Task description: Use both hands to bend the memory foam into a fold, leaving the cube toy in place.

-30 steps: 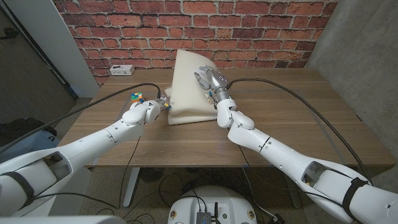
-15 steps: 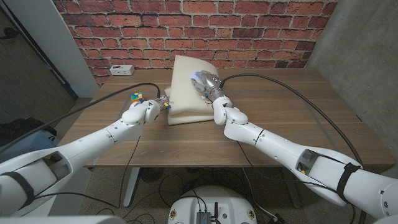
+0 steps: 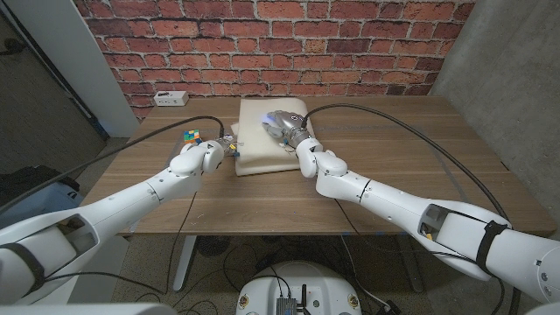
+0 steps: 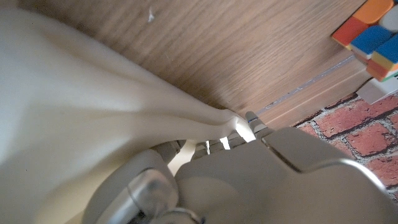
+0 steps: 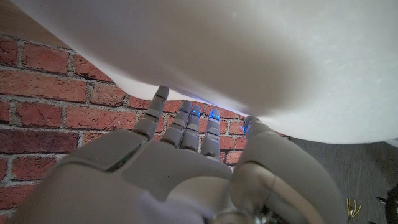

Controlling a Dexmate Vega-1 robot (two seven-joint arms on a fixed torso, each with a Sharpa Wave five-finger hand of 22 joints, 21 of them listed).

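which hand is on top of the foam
The right hand presses down on the memory foam; the left hand holds its left edge, near the cube toy.

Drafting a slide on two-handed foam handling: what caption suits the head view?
Right hand presses down on the folded memory foam, left hand at its edge; cube toy sits apart.

Head view: from above my arms, looking down the bench [image 3: 262, 201] toward the brick wall.
Left wrist view: pressed close against the memory foam [image 4: 74, 106].
Right wrist view: equally close behind my fingers [image 5: 186, 121].
Shared: the foam.
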